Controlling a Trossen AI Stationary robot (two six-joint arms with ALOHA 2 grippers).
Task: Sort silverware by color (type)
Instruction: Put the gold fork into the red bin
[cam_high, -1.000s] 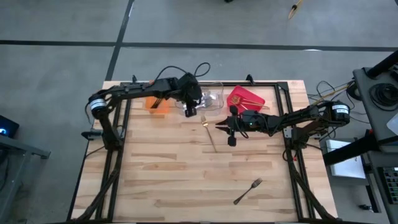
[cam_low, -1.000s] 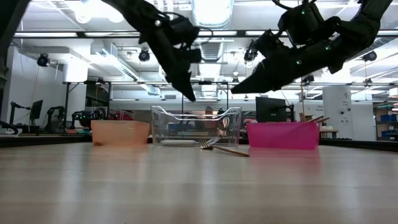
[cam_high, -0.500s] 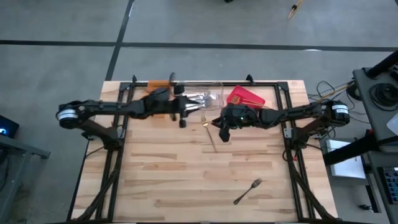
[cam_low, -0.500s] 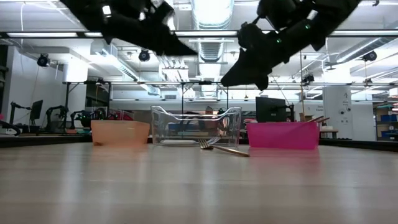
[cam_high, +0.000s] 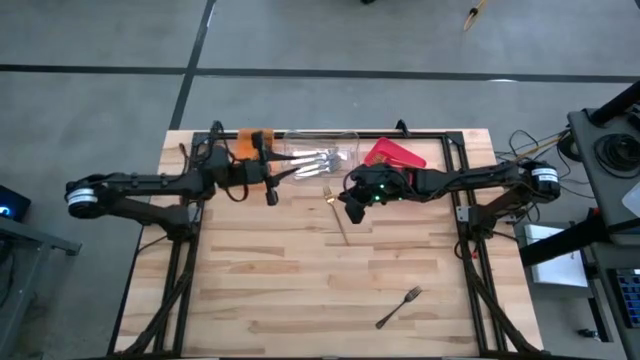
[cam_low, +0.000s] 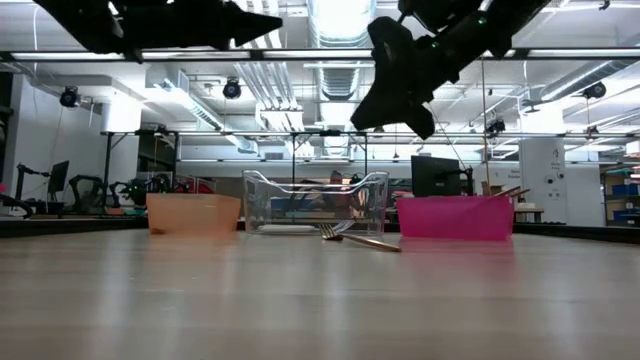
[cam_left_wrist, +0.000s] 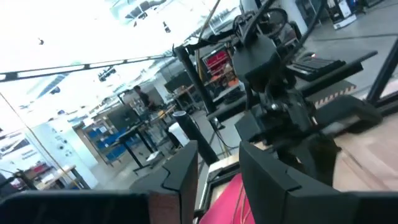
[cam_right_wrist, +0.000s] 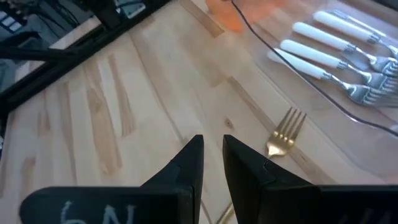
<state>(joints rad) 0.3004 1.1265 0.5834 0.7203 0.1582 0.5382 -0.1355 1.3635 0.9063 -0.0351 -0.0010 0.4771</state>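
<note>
A gold fork (cam_high: 335, 215) (cam_right_wrist: 283, 134) lies flat on the table in front of the clear bin, tines toward the bin (cam_low: 360, 238). Several white-handled silver forks (cam_high: 315, 158) (cam_right_wrist: 336, 53) lie inside the clear bin (cam_low: 315, 200). One greyish fork (cam_high: 400, 306) lies alone near the table's near right. My right gripper (cam_high: 347, 207) (cam_right_wrist: 212, 146) hovers above the table just right of the gold fork, fingers a narrow gap apart. My left gripper (cam_high: 270, 192) (cam_left_wrist: 217, 155) is raised in front of the orange bin, slightly open and holding nothing.
Three bins stand in a row at the far edge: orange (cam_high: 252, 150), clear (cam_high: 345, 160) and red (cam_high: 400, 155), with gold handles sticking out of the red one (cam_low: 510, 190). Bare wood spans the middle and near left of the table (cam_high: 260, 290).
My left gripper has drawn back from over the clear bin toward the table's left and risen, uncovering the white-handled forks in the bin. My right gripper has moved left toward the gold fork. The forks on the table have not moved.
</note>
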